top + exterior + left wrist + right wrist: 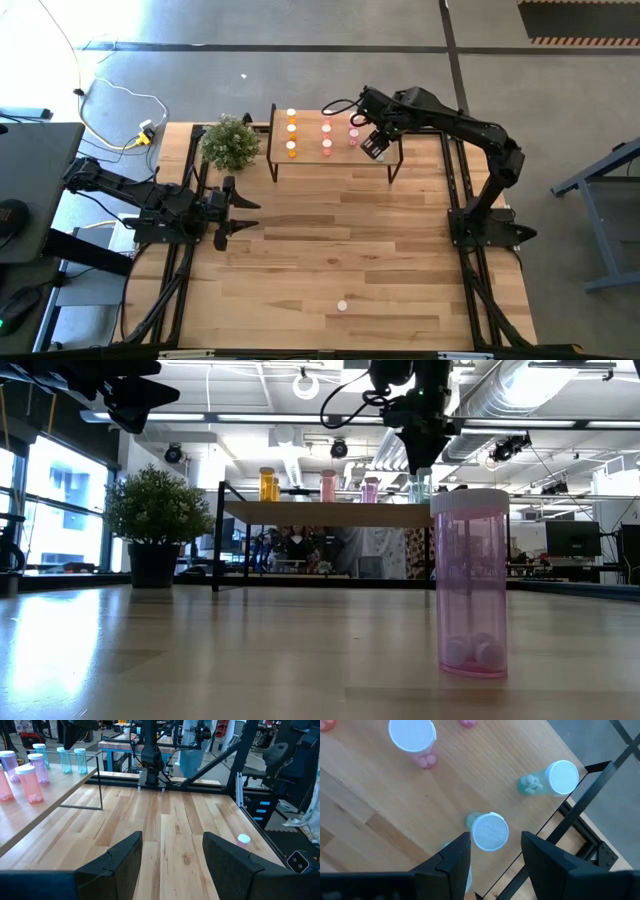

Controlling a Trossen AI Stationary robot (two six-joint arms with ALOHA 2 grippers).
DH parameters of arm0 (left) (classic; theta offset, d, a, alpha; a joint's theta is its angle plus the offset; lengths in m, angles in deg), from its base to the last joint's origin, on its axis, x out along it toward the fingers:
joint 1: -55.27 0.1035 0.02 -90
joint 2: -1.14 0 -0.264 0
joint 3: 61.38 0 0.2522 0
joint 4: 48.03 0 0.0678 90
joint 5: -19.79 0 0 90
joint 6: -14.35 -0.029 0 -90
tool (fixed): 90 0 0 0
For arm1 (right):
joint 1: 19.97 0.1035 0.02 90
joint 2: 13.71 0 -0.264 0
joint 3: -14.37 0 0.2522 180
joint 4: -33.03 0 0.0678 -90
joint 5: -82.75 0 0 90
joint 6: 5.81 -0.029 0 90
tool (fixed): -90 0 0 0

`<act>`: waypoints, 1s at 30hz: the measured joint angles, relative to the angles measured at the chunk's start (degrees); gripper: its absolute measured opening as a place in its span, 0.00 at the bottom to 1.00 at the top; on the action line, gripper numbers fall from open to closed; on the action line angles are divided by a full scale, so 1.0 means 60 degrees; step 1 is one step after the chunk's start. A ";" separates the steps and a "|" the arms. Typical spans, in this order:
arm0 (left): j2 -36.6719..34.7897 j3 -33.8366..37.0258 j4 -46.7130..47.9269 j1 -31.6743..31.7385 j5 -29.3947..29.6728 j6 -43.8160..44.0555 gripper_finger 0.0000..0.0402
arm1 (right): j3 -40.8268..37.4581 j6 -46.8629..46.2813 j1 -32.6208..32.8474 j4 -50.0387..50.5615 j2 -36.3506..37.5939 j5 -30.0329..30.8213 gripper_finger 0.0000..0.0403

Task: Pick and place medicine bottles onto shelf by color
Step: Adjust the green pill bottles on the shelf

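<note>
Right gripper (492, 851), jaws spread, over green bottle (490, 831) on shelf (340, 162), upper centre; left gripper (243, 213) jaws spread; pink bottle (470, 582) holds pills.

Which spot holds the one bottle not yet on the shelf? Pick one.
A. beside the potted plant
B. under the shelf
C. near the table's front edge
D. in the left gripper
C: the high view shows a lone pink bottle standing on the table near its front edge, far from the shelf.

In the right wrist view, one pale green bottle (462, 880) hides mostly behind a pincer finger (445, 865). A pink bottle (467, 723) is cut by the edge. From above, the shelf (340, 160) bottles are too small to count surely.
</note>
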 joint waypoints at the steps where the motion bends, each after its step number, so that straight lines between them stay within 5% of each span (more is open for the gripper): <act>1: 0.0000 0.0000 0.0000 0.0000 0.0000 -0.0003 0.50 | 0.0000 -0.0003 0.0000 0.0002 0.0000 0.0000 0.41; 30: 0.0000 0.0000 -0.0004 0.0000 0.0000 -0.0146 0.50 | 0.0000 0.0004 0.0062 0.0056 -0.0437 0.0586 0.41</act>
